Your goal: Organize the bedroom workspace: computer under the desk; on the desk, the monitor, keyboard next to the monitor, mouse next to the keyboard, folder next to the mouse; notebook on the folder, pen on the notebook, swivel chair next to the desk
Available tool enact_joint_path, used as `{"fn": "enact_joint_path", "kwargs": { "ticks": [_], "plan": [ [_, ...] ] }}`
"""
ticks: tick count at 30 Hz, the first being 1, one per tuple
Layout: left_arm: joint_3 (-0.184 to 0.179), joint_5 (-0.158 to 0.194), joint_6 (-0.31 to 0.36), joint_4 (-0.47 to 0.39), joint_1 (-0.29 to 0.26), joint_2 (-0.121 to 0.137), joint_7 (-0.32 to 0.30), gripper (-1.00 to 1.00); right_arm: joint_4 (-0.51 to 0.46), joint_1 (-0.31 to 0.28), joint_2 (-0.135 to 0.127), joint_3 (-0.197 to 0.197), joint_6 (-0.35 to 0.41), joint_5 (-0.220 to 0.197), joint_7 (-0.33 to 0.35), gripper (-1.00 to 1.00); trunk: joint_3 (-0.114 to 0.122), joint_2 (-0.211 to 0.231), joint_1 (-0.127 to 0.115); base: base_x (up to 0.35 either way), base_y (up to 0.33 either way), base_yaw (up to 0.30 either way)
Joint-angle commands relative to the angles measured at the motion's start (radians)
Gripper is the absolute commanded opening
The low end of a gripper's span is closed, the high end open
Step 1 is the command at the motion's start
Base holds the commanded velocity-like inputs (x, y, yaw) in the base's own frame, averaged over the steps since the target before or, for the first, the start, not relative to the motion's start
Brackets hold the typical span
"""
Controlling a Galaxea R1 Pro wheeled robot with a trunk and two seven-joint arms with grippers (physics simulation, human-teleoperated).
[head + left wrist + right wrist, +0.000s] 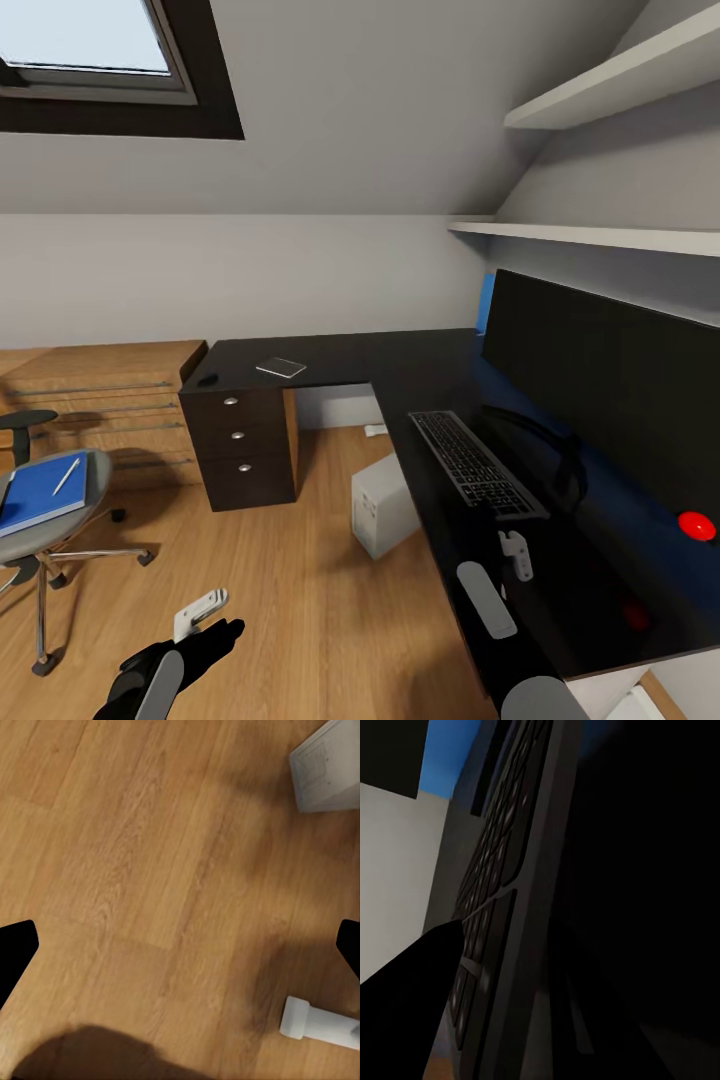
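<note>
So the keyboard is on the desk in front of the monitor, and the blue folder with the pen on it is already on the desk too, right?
Not quite. The keyboard does lie on the desk in front of the monitor, but the folder, with the pen on it, lies on the chair seat, apart from the desk. The head view shows this.
</note>
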Motion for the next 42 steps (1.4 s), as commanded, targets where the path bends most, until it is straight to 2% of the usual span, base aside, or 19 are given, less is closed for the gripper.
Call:
{"fn": "enact_joint_path", "kwargs": {
  "ticks": [1,23,29,42],
  "plan": [
    [0.001,0.011,0.004,-0.002,0.0,0.0,0.008,1.0,0.001,0.0,0.0,-0.003,-0.007,-0.037,-0.023,-1.0,-0.001,0.0,0.0,0.004,-0.004,0.0],
    [0.001,0.011,0.003,0.0,0.0,0.001,0.008,1.0,0.002,0.0,0.002,-0.014,-0.011,-0.037,-0.024,-1.0,-0.001,0.0,0.0,0.057,0.0,0.0],
    [0.001,0.011,0.003,0.0,0.0,0.001,0.008,1.0,0.002,0.0,0.001,-0.013,-0.037,-0.038,-0.024,-1.0,-0.001,0.0,0.0,0.138,0.0,0.0],
    [0.002,0.011,0.004,0.0,0.0,0.001,0.008,1.0,0.002,0.0,0.0,-0.005,-0.034,-0.035,-0.024,-1.0,-0.001,0.0,0.0,0.011,0.0,0.0]
  ]
}}
